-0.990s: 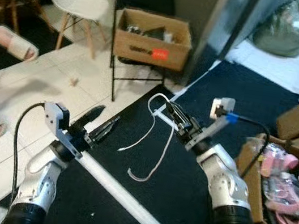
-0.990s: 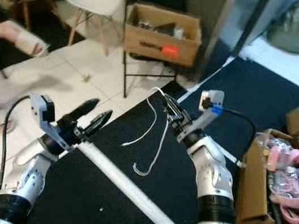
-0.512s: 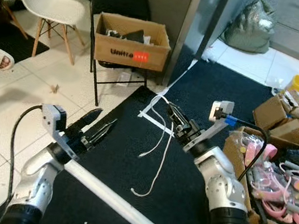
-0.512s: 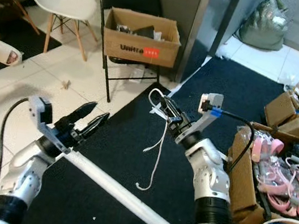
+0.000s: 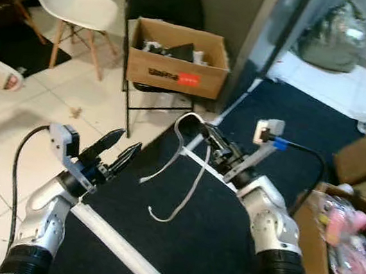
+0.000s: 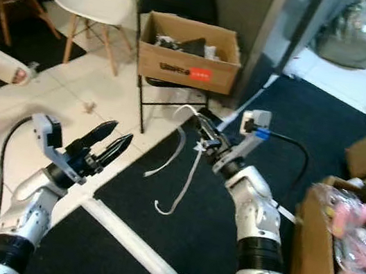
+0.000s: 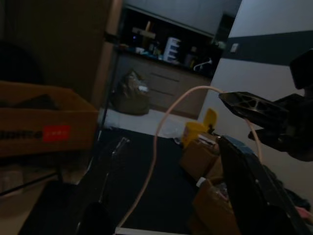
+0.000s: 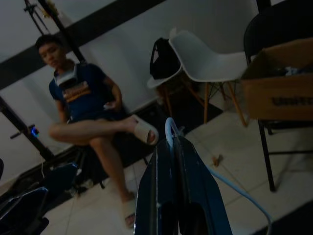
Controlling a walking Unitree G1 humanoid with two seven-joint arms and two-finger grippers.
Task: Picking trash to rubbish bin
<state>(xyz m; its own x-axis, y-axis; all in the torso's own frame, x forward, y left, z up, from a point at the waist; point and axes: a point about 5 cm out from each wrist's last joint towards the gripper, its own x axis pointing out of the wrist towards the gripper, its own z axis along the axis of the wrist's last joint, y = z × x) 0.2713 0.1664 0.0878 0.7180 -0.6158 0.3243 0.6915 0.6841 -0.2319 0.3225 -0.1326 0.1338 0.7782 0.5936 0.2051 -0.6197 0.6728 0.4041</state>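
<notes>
While the white cord (image 5: 181, 158) is being held aloft, pinched in the closed right gripper (image 5: 206, 135) (left gripper (image 5: 118, 156) parted, empty), carriage toward a bin is being called for.

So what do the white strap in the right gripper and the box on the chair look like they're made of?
Strap: probably soft plastic or cord, since it hangs limp and curls below the right gripper. Box: brown cardboard, matte, with open flaps and a red label.

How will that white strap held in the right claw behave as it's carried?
Likely floppy: the white strap arches over the right claw and hangs in loose curves. Probably light, since a thin pinch holds it. Its dangling ends may swing or snag.
</notes>
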